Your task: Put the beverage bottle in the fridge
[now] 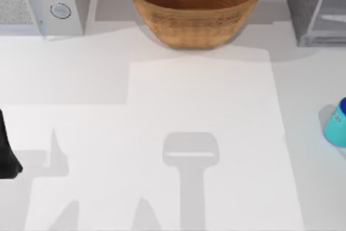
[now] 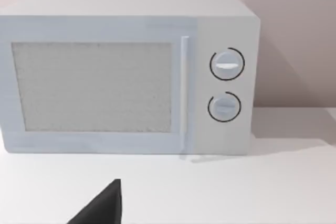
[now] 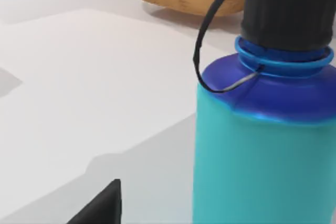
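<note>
The bottle (image 3: 262,145) stands close before the right gripper (image 3: 100,205), well apart from the fridge (image 1: 311,9). Fingers' state cannot be told. Grasping is needed next.

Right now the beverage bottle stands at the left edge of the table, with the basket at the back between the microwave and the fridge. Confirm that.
Not quite. The top view shows the beverage bottle at the table's right edge, not the left. The rest holds: the basket sits at the back between the microwave and the fridge.
</note>
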